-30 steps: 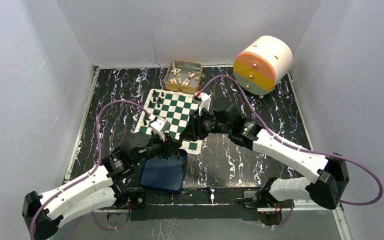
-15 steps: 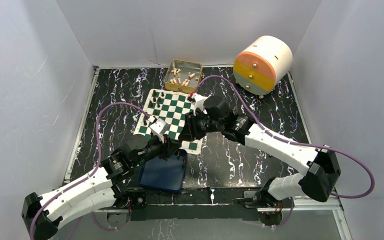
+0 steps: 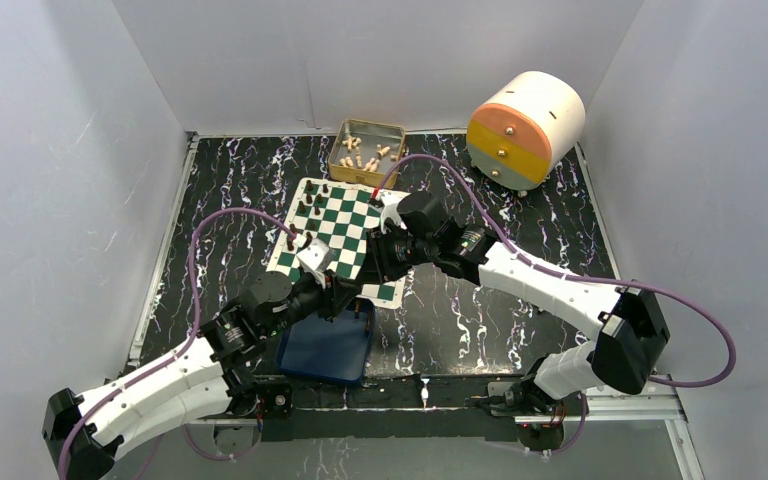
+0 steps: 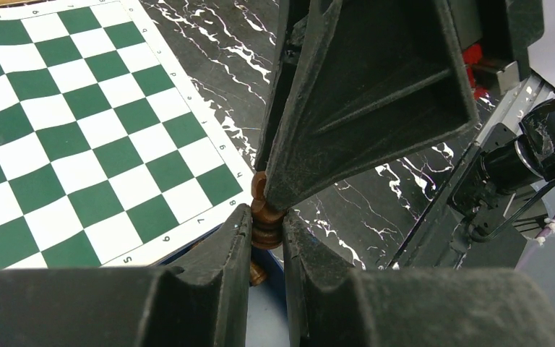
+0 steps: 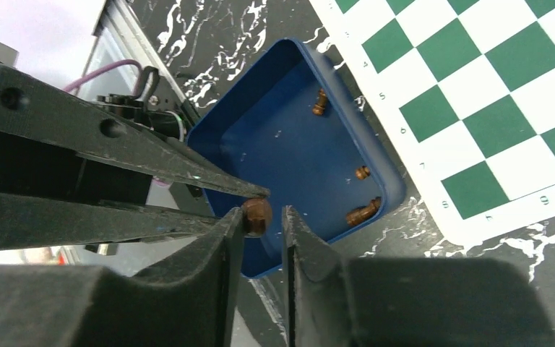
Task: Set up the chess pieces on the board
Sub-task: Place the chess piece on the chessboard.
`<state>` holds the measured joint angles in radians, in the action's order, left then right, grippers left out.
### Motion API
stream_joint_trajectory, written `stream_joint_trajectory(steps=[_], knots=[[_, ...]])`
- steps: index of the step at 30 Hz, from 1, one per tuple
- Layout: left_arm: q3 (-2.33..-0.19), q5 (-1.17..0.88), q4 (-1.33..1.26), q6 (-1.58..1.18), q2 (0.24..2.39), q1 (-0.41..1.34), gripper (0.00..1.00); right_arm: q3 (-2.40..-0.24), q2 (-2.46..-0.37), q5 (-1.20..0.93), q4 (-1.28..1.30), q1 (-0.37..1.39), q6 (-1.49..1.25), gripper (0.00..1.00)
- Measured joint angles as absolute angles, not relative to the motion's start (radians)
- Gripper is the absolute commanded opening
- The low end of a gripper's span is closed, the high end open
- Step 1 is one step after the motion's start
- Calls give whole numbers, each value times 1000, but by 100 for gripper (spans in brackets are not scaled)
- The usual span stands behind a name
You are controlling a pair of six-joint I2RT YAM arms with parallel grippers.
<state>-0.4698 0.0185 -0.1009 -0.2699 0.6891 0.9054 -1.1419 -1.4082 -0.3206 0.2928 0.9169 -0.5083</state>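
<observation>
A robot test cell in a laboratory is shown. A tabletop (image 3: 520, 310) covered in black marbled sheet is closed in on three sides by plain white panels (image 3: 60, 150). Two white-and-black arms, left (image 3: 160, 375) and right (image 3: 550, 285), are bolted at its near edge, and purple cables (image 3: 243, 210) are looped from them. Props are laid out: a checkered board (image 3: 345, 225), a gold tin (image 3: 342, 160), a blue tray (image 3: 325, 350) and a round drawer unit (image 3: 525, 125).
</observation>
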Motion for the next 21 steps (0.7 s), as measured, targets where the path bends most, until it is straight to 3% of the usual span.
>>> stream_joint_trajectory(steps=[4,6,11,17,21], knots=[[-466,22,-105,-269,689,905,2,-1143,-1408,-334,284,917,-519,8],[-466,30,-108,-271,689,905,21,-1143,-1408,-336,278,917,-519,4],[-487,97,-60,-313,699,905,62,-1132,-1403,-327,218,916,-497,5],[-577,246,145,-419,735,905,80,-1098,-1366,-252,68,916,-414,3],[-693,388,297,-485,754,905,84,-1108,-1375,-206,3,912,-360,3]])
